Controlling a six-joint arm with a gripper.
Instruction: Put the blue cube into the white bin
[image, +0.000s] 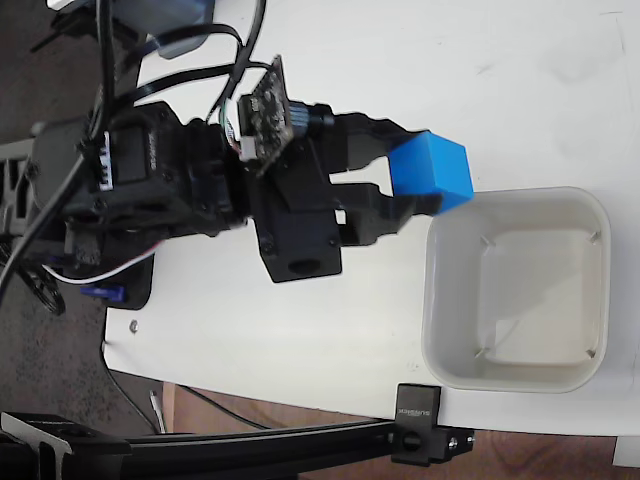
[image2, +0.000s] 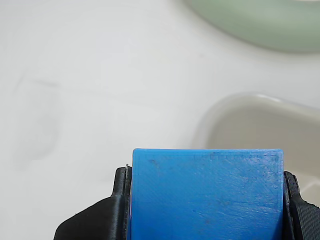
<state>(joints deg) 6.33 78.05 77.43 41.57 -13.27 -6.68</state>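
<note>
The blue cube (image: 432, 172) is held off the table between the black fingers of my gripper (image: 415, 175), which is shut on it. It hangs over the white bin's (image: 440, 300) upper left corner in the fixed view. The bin looks empty inside. In the wrist view the blue cube (image2: 206, 195) fills the lower middle, clamped by a black finger (image2: 117, 200) on each side, and the white bin's rim (image2: 225, 107) shows beyond it at the right.
The black arm body with a circuit board (image: 262, 115) and cables reaches in from the left. A black clamp (image: 420, 435) sits at the table's lower edge. A pale green rounded dish (image2: 260, 25) lies at the top of the wrist view.
</note>
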